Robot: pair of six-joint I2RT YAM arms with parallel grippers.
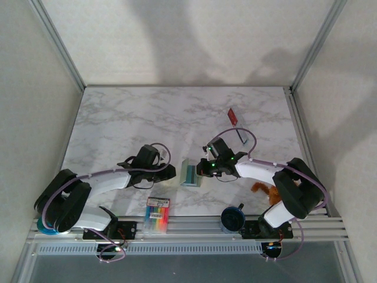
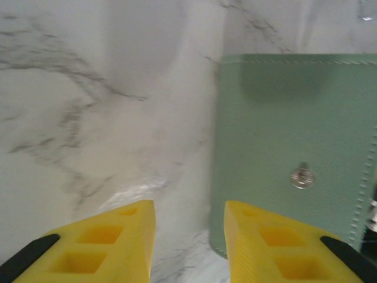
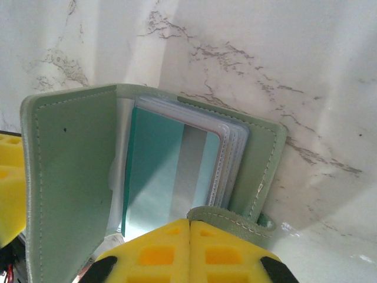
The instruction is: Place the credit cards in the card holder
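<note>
The card holder [image 1: 190, 173] sits open near the middle of the table, with a teal card [image 3: 156, 171] seated in its clear sleeve. My right gripper [image 3: 189, 227], at the holder's 3 o'clock, is clenched tight with nothing visible between its tips, which sit just beside the strap tab [image 3: 235, 218]. My left gripper [image 2: 188, 236], at 9 o'clock, is released, one finger beside the outer cover. I judge the covers should be steadied apart before I fetch the red card [image 1: 234, 115] out at 1 o'clock. A second card [image 1: 242, 136] between is too small to identify, and any free slots are hidden behind the sleeves.
</note>
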